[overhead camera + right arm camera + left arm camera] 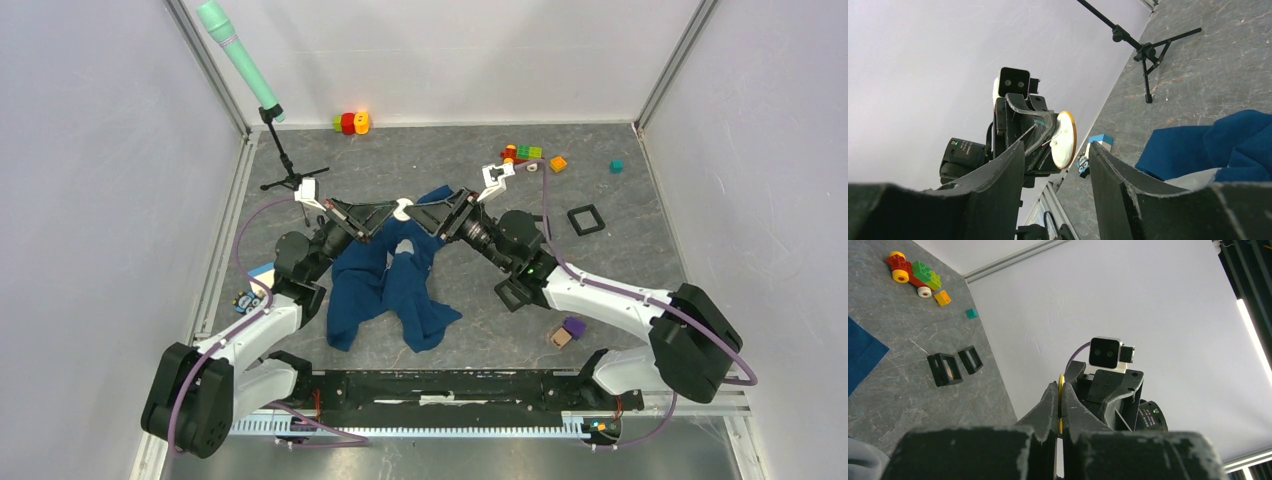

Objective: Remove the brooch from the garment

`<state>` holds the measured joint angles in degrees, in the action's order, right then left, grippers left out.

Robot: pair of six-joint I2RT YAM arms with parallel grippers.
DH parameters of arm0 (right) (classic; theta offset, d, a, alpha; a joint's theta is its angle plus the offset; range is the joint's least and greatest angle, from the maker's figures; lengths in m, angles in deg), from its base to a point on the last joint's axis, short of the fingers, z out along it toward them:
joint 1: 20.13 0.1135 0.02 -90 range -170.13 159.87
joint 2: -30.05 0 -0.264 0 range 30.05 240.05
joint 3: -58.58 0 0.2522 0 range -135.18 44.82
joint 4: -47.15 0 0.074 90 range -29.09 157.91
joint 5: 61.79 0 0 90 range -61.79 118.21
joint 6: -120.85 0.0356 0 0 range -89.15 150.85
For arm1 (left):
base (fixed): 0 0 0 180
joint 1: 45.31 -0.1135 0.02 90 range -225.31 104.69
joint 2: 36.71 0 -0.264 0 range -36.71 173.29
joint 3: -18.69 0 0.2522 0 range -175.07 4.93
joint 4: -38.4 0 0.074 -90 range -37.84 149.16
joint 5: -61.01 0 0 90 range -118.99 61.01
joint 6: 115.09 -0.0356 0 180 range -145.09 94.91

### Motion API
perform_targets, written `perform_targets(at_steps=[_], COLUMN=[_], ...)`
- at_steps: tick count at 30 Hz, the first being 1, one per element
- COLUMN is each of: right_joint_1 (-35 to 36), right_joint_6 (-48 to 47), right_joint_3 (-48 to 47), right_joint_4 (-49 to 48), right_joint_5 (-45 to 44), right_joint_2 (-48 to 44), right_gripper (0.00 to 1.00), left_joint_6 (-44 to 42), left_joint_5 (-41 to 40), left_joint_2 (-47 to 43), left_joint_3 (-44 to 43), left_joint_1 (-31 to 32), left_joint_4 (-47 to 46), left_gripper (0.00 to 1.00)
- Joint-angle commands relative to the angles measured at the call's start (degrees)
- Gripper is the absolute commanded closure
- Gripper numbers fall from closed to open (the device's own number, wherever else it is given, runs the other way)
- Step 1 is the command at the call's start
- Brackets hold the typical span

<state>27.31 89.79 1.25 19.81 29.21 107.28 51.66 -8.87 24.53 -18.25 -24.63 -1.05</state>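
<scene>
The brooch [402, 209] is a white disc with a gold rim. My left gripper [392, 212] is shut on it and holds it in the air above the garment [390, 285], a dark blue T-shirt crumpled on the table. In the left wrist view the brooch [1061, 387] shows edge-on, pinched in the left gripper [1061, 400]. My right gripper [416, 213] is open and faces the left one, tip to tip. In the right wrist view the brooch [1064, 139] appears between the fingers of the open right gripper [1057, 147], untouched; the garment [1218, 145] lies below.
A stand with a green microphone [240, 60] is at the back left. Toy blocks [350, 122] and more blocks [522, 155] lie at the back. A black square frame [585, 219] lies right, a purple block [573, 326] near right, a blue-white box [262, 272] left.
</scene>
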Motion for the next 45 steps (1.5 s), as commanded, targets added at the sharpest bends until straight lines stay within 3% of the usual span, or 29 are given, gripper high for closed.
perform_targets(at_steps=[1,25,45], right_joint_1=[0.40,1.17,1.37], right_joint_6=[0.77,0.17,-8.01], right_joint_3=[-3.04,-3.97,-8.41], right_joint_4=[-3.13,-3.89,6.25], right_joint_5=[-2.18,-1.98,-1.15], right_joint_2=[1.21,4.71,4.87], right_gripper=[0.46,0.75,0.86], left_joint_6=[1.43,1.18,-3.82], left_joint_5=[1.24,0.67,1.24], left_joint_2=[0.11,-0.92,-4.33], left_joint_3=[-0.14,-0.46,-3.58], left_joint_1=[0.54,1.43,1.38], left_joint_4=[-3.38,-2.74,9.01], left_gripper=[0.98,0.98,0.98])
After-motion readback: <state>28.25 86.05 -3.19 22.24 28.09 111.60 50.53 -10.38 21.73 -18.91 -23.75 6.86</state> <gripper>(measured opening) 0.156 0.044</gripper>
